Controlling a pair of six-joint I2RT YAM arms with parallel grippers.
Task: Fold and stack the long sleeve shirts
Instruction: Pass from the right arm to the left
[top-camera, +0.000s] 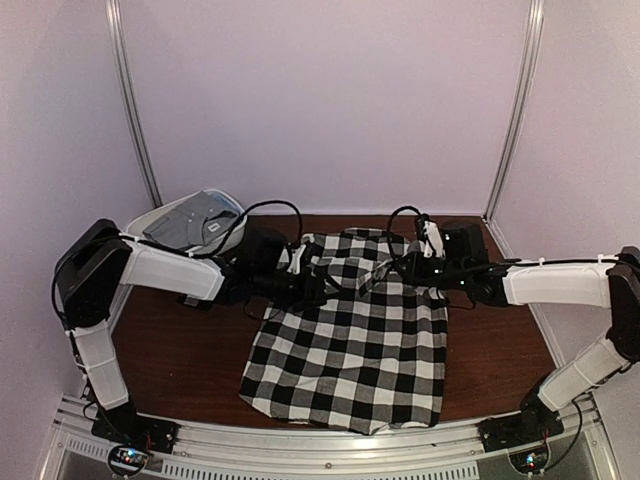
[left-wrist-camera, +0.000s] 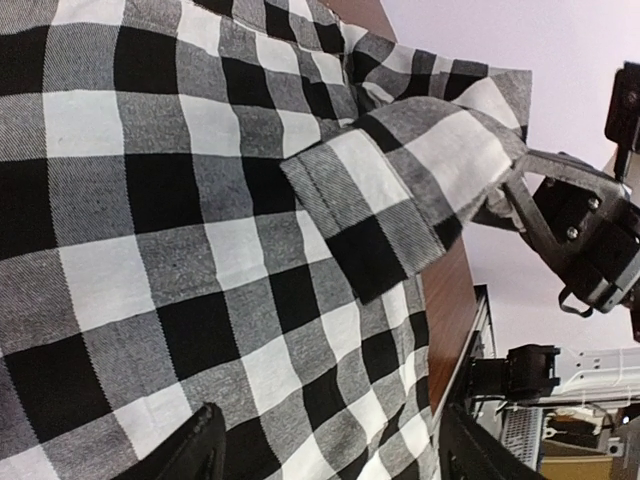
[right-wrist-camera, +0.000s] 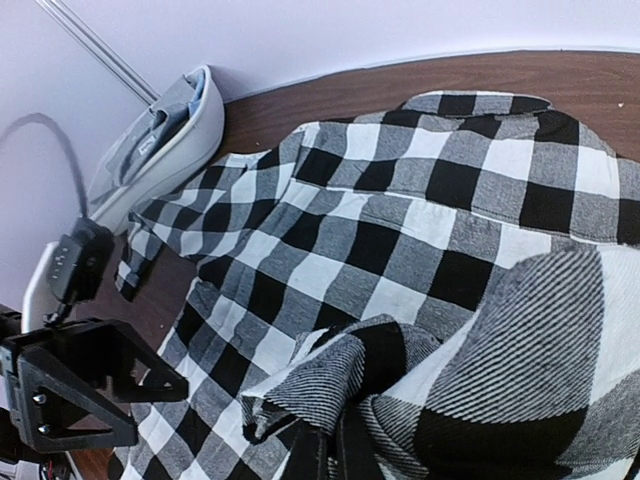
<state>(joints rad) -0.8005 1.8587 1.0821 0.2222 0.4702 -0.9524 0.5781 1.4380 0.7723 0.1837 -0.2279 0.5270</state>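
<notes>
Right tool (right-wrist-camera: 328, 445) pinches a sleeve (left-wrist-camera: 400, 190) of the checked shirt (top-camera: 350, 350); left tool (left-wrist-camera: 330, 450) gapes wide.

Two long sleeve shirts in view: one black-and-white checked shirt (top-camera: 350, 350) and one grey shirt (top-camera: 188, 228). One white tub (top-camera: 134, 223), one brown tabletop (top-camera: 180, 350). Two robot arms, each with one end effector: the left end effector (top-camera: 305, 278) and the right end effector (top-camera: 408, 262).
</notes>
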